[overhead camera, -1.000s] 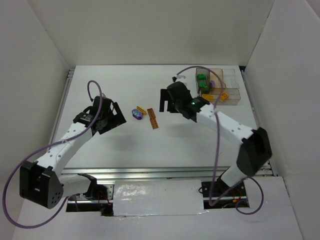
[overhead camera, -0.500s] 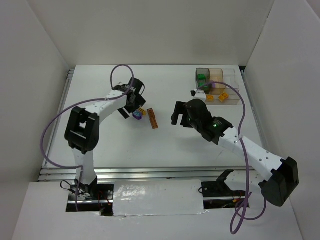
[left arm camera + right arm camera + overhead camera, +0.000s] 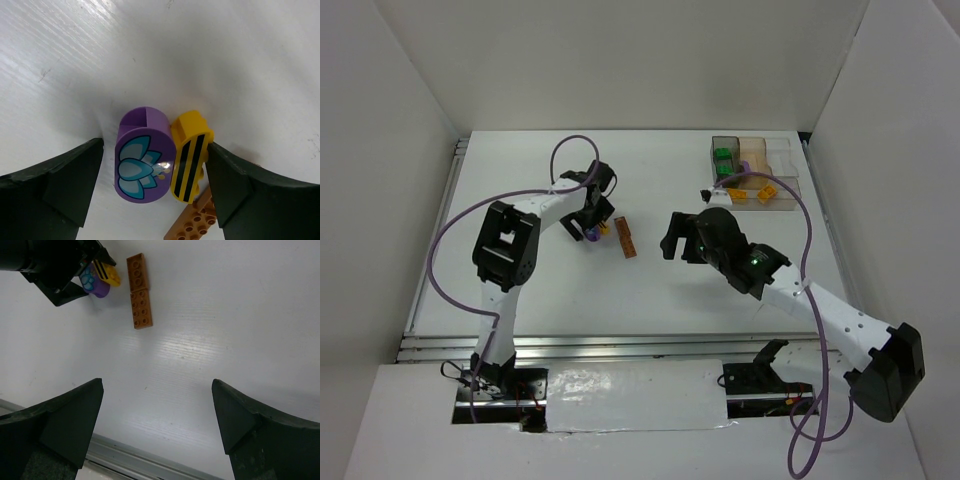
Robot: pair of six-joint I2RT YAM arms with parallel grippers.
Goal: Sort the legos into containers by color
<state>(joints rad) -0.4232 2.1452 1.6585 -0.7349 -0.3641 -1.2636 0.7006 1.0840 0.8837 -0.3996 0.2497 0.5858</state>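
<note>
White table [image 3: 550, 290]: left gripper [image 3: 156, 167] straddles purple lego [image 3: 145, 155], edges well apart.

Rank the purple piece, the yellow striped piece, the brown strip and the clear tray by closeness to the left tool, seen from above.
1. Purple piece and yellow striped piece: both within the open left tool, too close to call.
2. Brown strip: just to the tool's right on the table.
3. Clear tray: far off, at the back right corner.

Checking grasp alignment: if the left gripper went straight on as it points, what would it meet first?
Probably the purple lego, lying inside the open left gripper, with the yellow striped lego touching its side; depth is unclear.
</note>
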